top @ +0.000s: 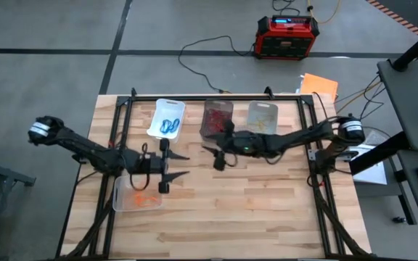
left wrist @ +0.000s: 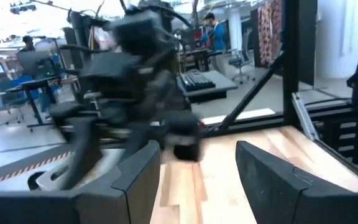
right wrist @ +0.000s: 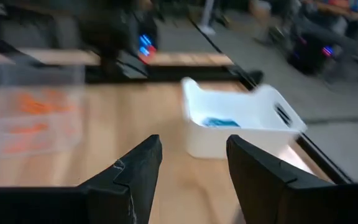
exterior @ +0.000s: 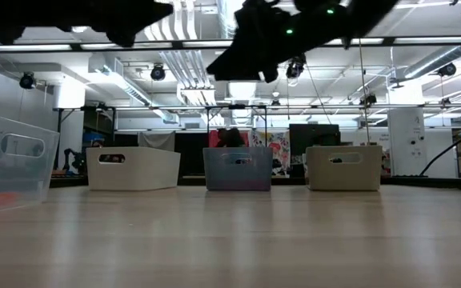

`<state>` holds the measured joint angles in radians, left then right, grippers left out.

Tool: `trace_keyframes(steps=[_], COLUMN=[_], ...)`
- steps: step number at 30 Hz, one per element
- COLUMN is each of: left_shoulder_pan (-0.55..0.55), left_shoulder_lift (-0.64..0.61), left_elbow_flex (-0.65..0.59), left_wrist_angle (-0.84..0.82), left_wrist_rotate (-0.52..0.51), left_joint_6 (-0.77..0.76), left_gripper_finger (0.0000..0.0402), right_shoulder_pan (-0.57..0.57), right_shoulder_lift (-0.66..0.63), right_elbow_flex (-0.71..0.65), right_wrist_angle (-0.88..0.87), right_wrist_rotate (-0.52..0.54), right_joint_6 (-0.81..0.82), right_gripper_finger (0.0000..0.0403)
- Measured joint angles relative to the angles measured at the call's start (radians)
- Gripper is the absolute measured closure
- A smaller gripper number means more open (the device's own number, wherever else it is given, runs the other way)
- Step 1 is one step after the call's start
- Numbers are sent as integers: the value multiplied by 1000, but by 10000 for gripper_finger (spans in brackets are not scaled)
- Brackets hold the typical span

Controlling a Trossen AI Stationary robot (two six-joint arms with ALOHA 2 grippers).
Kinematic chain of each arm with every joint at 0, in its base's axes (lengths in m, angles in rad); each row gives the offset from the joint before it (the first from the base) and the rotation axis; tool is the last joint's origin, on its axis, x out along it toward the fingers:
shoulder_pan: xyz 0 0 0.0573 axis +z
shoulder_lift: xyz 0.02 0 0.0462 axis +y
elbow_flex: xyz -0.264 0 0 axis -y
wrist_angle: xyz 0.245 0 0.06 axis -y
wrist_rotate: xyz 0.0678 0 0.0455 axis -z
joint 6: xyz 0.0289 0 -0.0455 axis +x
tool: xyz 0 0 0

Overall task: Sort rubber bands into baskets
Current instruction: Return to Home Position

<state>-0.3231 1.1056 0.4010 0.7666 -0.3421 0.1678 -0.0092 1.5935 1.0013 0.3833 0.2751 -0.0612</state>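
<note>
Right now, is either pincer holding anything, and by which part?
Nothing is held. The left pincer and the right pincer are both open, and the gap in each is empty.

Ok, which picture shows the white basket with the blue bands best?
The high view: it looks straight down into the white basket, blue rubber bands inside. The low view shows only its side; the right wrist view sees it aslant; the left wrist view, not clearly.
</note>
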Motion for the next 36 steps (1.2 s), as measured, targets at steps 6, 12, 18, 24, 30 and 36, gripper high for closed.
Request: trace_keyframes(steps=[6, 12, 18, 24, 30, 36], left_shoulder_pan=[217, 330, 334, 334, 334, 334], left_shoulder_lift=[-164, -458, -741, -945, -1107, -1090], left_elbow_flex=[-81, -181, -189, -188, -224, -320], left_wrist_angle=[-23, -146, -397, -518, -588, -476], left_wrist_rotate=[278, 345, 345, 344, 343, 342], left_joint_6=[-24, -72, -84, -90, -110, -149], left_gripper_finger=[208, 208, 208, 208, 208, 208], right_shoulder_pan=[-6, -28, -39, -42, -42, -42], right_shoulder_lift=[-148, -411, -673, -890, -1091, -1326], right_elbow_flex=[-256, -454, -596, -709, -827, -917], right_wrist_angle=[218, 241, 248, 243, 241, 186], right_wrist_rotate=[-67, -129, -144, -148, -166, -179], right_joint_6=[-2, -3, -9, -18, -8, -2], right_gripper_finger=[225, 227, 240, 256, 273, 288])
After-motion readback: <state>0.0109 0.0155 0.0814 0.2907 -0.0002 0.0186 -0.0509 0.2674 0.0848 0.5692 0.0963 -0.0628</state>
